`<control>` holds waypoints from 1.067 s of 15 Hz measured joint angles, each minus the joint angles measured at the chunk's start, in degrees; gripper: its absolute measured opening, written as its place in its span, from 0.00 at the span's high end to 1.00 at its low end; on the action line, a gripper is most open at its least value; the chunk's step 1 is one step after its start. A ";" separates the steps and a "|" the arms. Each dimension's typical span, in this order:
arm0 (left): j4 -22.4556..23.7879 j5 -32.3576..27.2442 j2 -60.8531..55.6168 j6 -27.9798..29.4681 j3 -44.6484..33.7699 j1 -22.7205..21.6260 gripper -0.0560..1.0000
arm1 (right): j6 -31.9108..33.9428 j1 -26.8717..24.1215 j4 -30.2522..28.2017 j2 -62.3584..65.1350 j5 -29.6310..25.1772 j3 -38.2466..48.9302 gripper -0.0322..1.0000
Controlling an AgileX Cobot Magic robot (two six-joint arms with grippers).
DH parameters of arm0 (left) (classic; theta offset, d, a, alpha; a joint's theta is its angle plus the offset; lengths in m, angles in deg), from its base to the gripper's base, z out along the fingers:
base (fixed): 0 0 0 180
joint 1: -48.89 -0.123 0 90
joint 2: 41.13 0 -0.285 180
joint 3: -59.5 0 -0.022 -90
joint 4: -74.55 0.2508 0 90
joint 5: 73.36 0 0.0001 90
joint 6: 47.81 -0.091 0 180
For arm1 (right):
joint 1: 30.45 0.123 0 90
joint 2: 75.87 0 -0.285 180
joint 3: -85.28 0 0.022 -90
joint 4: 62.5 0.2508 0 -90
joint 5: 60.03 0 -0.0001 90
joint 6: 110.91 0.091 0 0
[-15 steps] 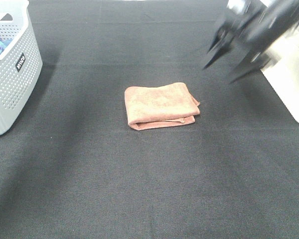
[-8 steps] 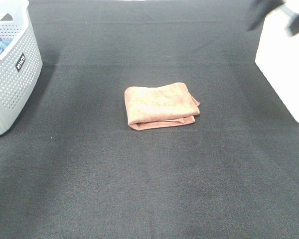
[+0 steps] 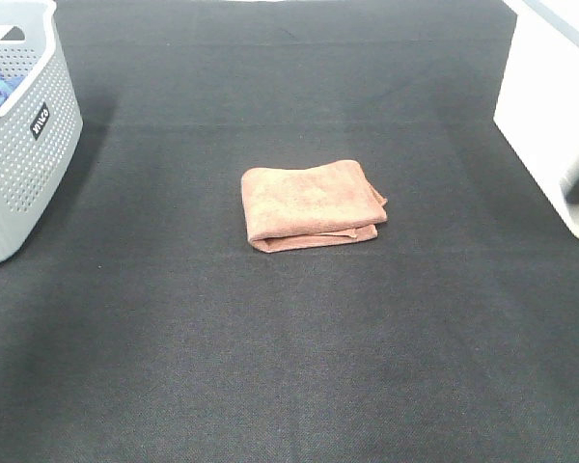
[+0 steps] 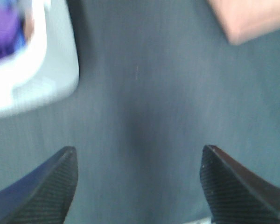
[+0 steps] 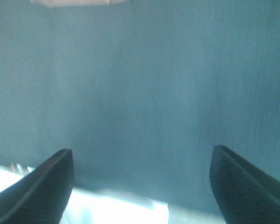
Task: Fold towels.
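Note:
The reddish-brown towel [image 3: 312, 204] lies folded into a small rectangle in the middle of the black table, with no gripper touching it. Only a blurred part of my right arm shows in the exterior high view, at the right edge. In the left wrist view my left gripper [image 4: 137, 156] is open and empty above the black cloth, with a corner of the towel [image 4: 252, 18] at the frame's edge. In the right wrist view my right gripper [image 5: 142, 156] is open and empty over bare black cloth, and a pale strip [image 5: 74, 2], likely the towel, shows at the frame's edge.
A grey perforated basket [image 3: 24, 145] with blue fabric inside stands at the left edge; it also shows in the left wrist view [image 4: 32, 70]. A white box [image 3: 550, 106] stands at the right edge. The table is covered in black cloth [image 3: 270, 338].
The right arm, seen at the upper right one second ago, has withdrawn to the right, almost out of the exterior view. The towel has not moved.

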 joint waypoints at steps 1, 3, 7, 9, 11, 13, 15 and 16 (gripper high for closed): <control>0.00 1.78 -7.16 -0.34 -8.65 0.00 0.28 | 0.00 0.00 -0.52 4.70 0.97 6.93 0.24; 0.00 2.41 -15.36 -1.03 -18.28 0.00 0.28 | 0.00 0.00 -0.63 11.34 1.38 15.18 0.24; 0.00 2.35 -28.48 -3.67 -29.79 0.00 0.28 | 0.00 0.00 -2.64 23.78 1.26 22.80 0.24; 0.00 2.35 -34.49 -4.70 -33.12 0.00 0.28 | 0.00 0.06 -4.01 30.94 1.15 23.84 0.24; -0.06 2.58 -40.39 -6.36 -35.64 0.00 0.28 | -0.46 0.06 -4.07 38.56 1.03 23.95 0.24; -0.40 4.18 -42.34 -6.70 -36.67 0.00 0.28 | -1.55 0.06 -4.30 42.74 1.03 24.06 0.24; -2.52 4.98 -42.40 -8.88 -36.73 0.00 0.28 | -2.92 0.06 -4.35 44.86 1.60 24.64 0.24; -3.27 5.04 -42.40 -10.20 -36.73 0.00 0.28 | -3.09 0.06 -4.35 44.92 1.83 24.64 0.24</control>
